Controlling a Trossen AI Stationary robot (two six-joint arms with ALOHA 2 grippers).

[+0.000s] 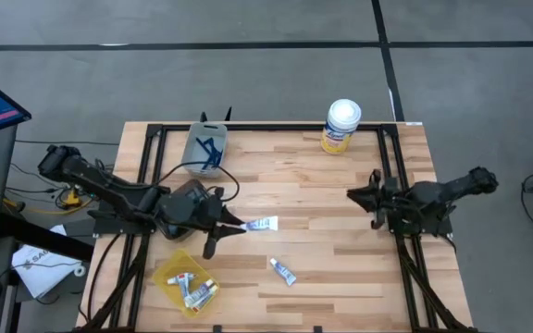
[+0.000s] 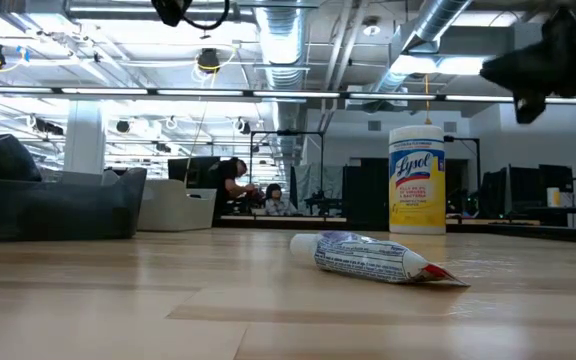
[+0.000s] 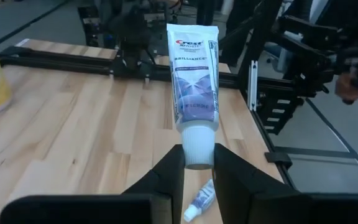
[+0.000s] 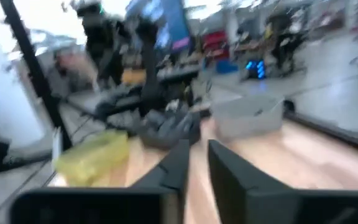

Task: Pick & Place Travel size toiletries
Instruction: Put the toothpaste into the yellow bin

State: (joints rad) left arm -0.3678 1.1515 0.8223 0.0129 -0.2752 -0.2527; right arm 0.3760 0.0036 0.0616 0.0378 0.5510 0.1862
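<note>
My left gripper [image 1: 241, 225] [image 3: 197, 163] is shut on a white-and-purple toothpaste tube [image 1: 263, 223] [image 3: 193, 74] above the table's middle. A second small tube [image 1: 282, 271] [image 2: 373, 258] [image 3: 199, 203] lies flat on the wood nearer the near edge. More tubes [image 1: 195, 291] lie in a yellow tray [image 1: 169, 277] at the near left. Blue razors [image 1: 213, 148] lie in a grey bin [image 1: 195, 148] at the far left. My right gripper [image 1: 352, 194] [image 4: 197, 158] hovers at the table's right, pointing left, its fingers a narrow gap apart and empty. My left gripper pinches the tube's white screw cap [image 3: 197, 140] between its two fingers. They come from the table's left, about level. The tube sticks straight out beyond the fingertips toward the table's right, crimped end farthest away, lifted clear of the wood.
A big yellow wipes canister with a white lid [image 1: 341, 127] [image 2: 416, 180] stands near the far edge, right of centre. Black frame rails [image 1: 391, 148] run along the table's sides and far edge. Bare wood lies between the two grippers.
</note>
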